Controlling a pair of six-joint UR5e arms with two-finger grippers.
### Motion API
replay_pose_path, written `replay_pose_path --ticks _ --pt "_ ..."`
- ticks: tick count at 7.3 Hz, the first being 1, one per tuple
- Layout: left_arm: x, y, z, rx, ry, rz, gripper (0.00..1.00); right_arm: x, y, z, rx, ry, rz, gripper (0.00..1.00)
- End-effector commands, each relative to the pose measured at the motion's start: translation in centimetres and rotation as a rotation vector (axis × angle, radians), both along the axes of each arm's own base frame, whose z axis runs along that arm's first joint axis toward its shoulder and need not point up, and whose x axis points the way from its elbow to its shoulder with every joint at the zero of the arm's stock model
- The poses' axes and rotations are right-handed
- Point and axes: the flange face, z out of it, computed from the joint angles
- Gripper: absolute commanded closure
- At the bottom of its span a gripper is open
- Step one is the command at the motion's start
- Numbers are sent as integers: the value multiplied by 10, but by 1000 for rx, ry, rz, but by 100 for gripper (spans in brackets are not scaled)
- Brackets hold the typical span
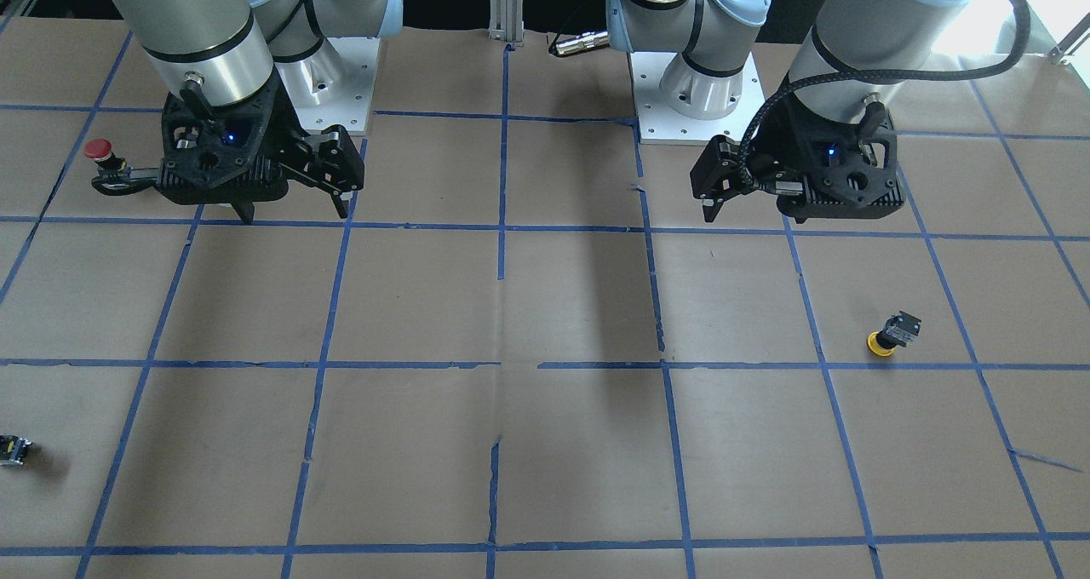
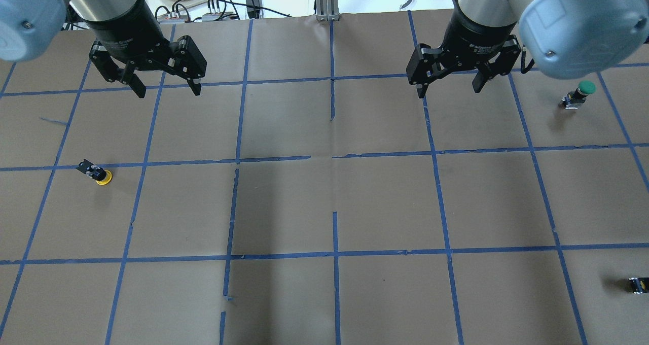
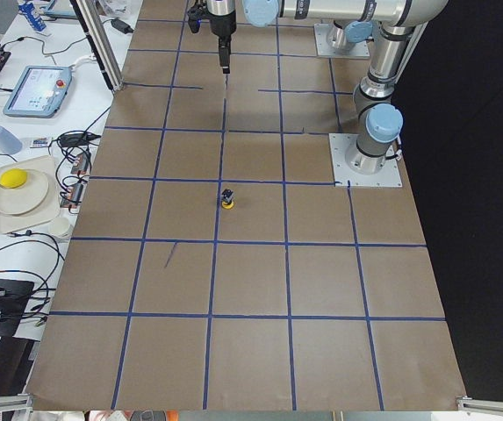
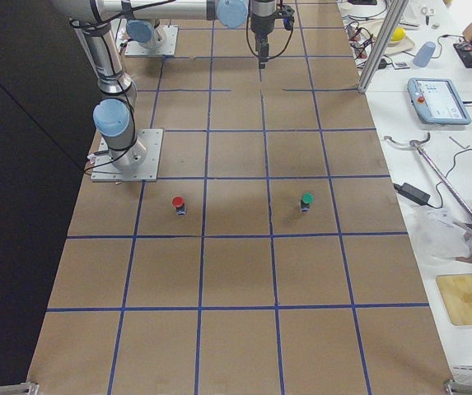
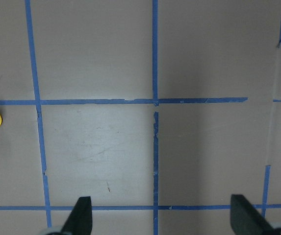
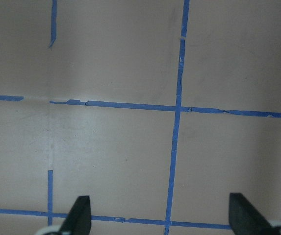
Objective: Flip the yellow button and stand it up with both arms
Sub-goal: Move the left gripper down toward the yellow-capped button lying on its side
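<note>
Brown paper w/ blue tape grid covers the table point(image 2: 385, 203), and nothing is gripped yet. Left gripper point(image 2: 167, 89) hangs above the paper w/ jaws spread wide & empty. Right gripper point(image 2: 448, 87) is the same, apart & empty. Both wrist cams show only bare paper btwn the fingers. Yellow button point(image 2: 99, 175) sits on the paper well apart from left gripper, fwd of it and off to its outer side, away from right gripper. In the left wrist view it only clips the frame edge, nowhere near the gap btwn the fingers. It looks cap-down w/ black body up, a bit tilted; can't tell if it rests on the cap alone. Right gripper is far across from it. Red button point(image 1: 98, 149) & green button point(image 2: 583, 89) lie to right gripper's outer side; neither is the target. Progress, as I judge it: approx nil, no approach, grasp, flip or stand done. Left to do: reach btn w/ left gripper, lift, turn it over w/ help of right gripper, set it standing.
</note>
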Motion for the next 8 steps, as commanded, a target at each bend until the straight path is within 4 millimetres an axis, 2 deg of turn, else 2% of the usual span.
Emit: replay_pose_path --ticks 1,2,3,4,5,6,7,8 --pt "5 3 -7 18 2 -7 1 0 0 0 0 0 1 0" --pt "11 3 -14 32 -47 -30 1 0 1 1 -2 0 1 0" --pt "20 -2 -30 64 -55 -104 1 0 1 1 -2 0 1 0" --pt "41 -10 -49 96 -44 -87 1 0 0 0 0 0 1 0" --pt "62 -12 -59 107 -38 -115 1 0 0 0 -2 0 1 0" --pt "99 -12 -81 148 -6 -177 1 0 0 0 0 0 1 0" --pt "156 -15 -111 131 12 -189 1 1 0 -1 0 0 2 0" --pt "205 -7 -139 104 24 -263 1 1 0 0 -2 0 2 0"
